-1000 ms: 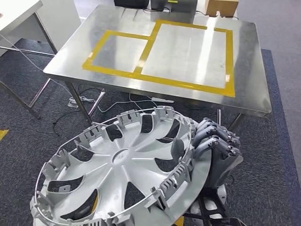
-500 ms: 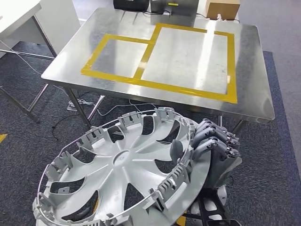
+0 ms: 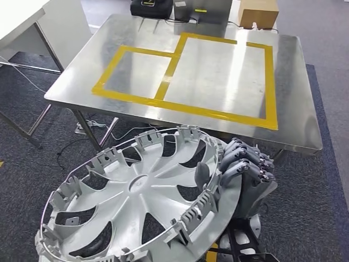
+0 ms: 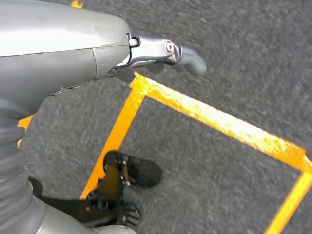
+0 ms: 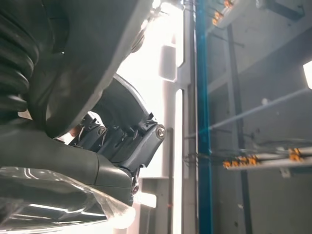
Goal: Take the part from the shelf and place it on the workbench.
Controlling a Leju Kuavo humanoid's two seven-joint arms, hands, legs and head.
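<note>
Right hand grips the hubcap at its rim, thumb inside a spoke opening, dark fingers curled over the outer edge. The hubcap is held in the air, inner side up, tilted, well short of the counter and lower than its top in the head view. The left hand hangs over the carpet with yellow floor tape under it; one finger sticks out straight and nothing is in it, but whether the rest are spread or curled I cannot tell.

Step in hand, as I judge it: carry the hubcap to the counter and set it down.

How to do it well:
- Close in on the counter first; the hubcap's far rim is not yet over the near edge.
- Raise the hubcap above the counter top before moving it forward, or the rim will likely strike the edge.
- One-hand grip at the rim of a wide, light disc: expect sag and swing, so move slowly.
- Aim for the large taped rectangle, the likely target.
- Level it, lower until the far rim touches, then let go.
- Keep clear of the black case and cardboard box at the far edge.
</note>
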